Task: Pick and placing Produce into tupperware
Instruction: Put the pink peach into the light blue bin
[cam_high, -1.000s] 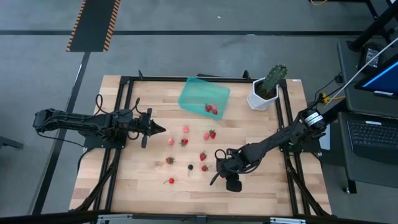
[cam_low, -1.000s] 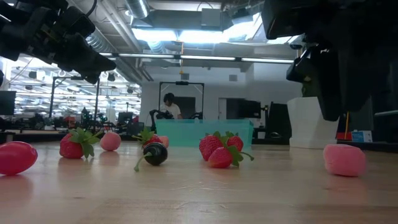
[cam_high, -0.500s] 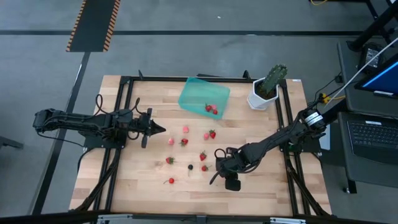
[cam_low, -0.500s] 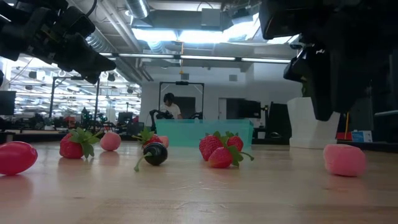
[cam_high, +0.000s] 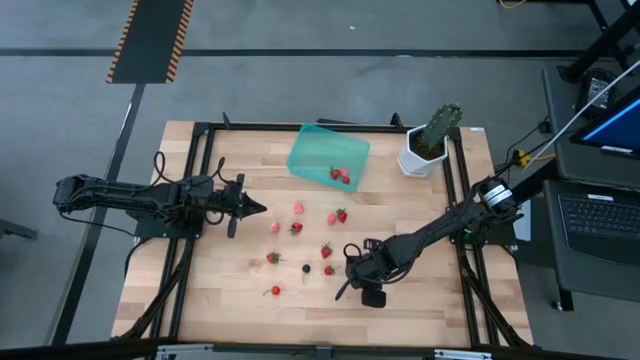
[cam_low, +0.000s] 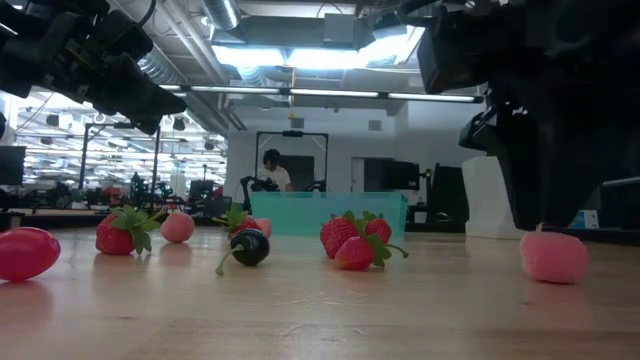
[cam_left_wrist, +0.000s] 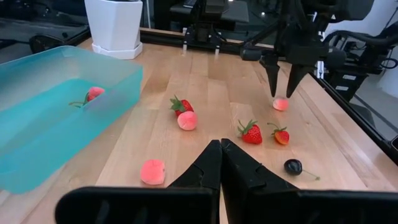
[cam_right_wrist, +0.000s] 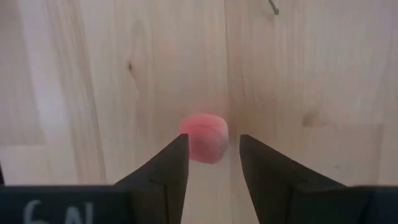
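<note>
A pale pink berry (cam_right_wrist: 203, 138) of the Produce lies on the counter (cam_high: 420, 310) toward its right front part, framed between the spread fingers of the right tool (cam_right_wrist: 210, 163), which is poised just above it and not yet clenched. Other berries (cam_high: 296, 228) are scattered across the middle of the counter, and a few already lie in the tupperware (cam_high: 312, 150) near the far edge.

The berry is judged likely to squirt or roll aside if the fingers close off-centre. Whether the fingertips touch the wood cannot be told. The left tool (cam_left_wrist: 219, 163), clenched and empty, waits at the left edge. In the high view the targeted berry is hidden beneath the right tool.
</note>
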